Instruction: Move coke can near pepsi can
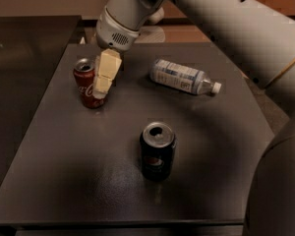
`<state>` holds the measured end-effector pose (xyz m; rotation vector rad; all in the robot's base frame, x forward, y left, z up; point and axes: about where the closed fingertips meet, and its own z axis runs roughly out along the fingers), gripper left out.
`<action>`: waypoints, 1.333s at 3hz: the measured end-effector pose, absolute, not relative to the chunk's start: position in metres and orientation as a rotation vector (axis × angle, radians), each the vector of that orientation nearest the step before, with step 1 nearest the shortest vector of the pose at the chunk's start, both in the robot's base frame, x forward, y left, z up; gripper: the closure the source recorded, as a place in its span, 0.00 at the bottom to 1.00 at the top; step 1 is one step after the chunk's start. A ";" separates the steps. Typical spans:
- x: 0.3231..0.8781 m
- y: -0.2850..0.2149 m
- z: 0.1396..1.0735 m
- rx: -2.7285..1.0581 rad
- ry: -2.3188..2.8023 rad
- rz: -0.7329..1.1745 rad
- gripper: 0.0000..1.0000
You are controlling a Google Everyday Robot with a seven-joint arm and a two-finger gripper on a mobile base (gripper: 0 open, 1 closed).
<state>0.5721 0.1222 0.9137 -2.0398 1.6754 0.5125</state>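
The coke can is red with white script and stands upright at the left of the dark table. My gripper hangs from the arm directly at the can's right side and overlaps its right edge in this view. The pepsi can is dark with a round logo and an open silver top. It stands upright near the table's front middle, well apart from the coke can and the gripper.
A clear plastic water bottle with a white cap lies on its side at the back right of the table. My arm stretches in from the upper right. A darker counter surface lies to the left.
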 end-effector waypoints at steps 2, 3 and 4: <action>0.562 0.136 0.910 -2.082 1.656 0.568 0.41; 0.560 0.134 0.910 -2.080 1.663 0.573 0.65; 0.556 0.120 0.919 -2.061 1.681 0.566 0.88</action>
